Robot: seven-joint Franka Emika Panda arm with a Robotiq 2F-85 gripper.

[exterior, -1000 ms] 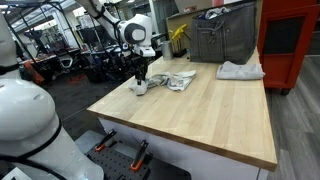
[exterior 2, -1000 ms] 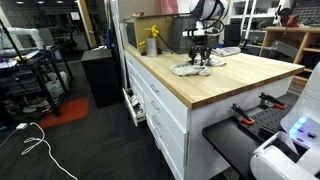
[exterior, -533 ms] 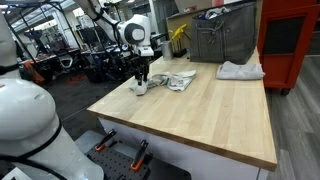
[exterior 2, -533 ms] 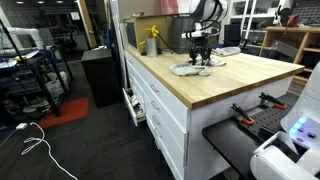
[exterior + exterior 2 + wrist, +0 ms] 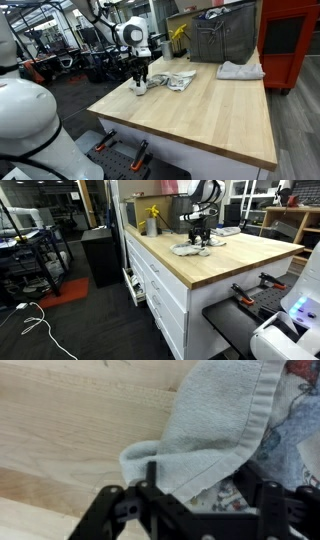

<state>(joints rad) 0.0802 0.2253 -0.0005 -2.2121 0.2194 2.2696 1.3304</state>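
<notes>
Towel [image 5: 215,420] lies bunched between the tool's [image 5: 188,495] spread jaws.

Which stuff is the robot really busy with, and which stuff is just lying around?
Busy with:
- gripper, open, right above the towel
- pale towel, bunched near the corner of the wooden table

Just lying about:
- patterned cloth, next to the towel
- white cloth
- grey crate
- yellow object

Grey bin [image 5: 222,40], yellow object [image 5: 179,38] and crumpled white rag [image 5: 241,70] sit on the wooden table [image 5: 200,110].
</notes>
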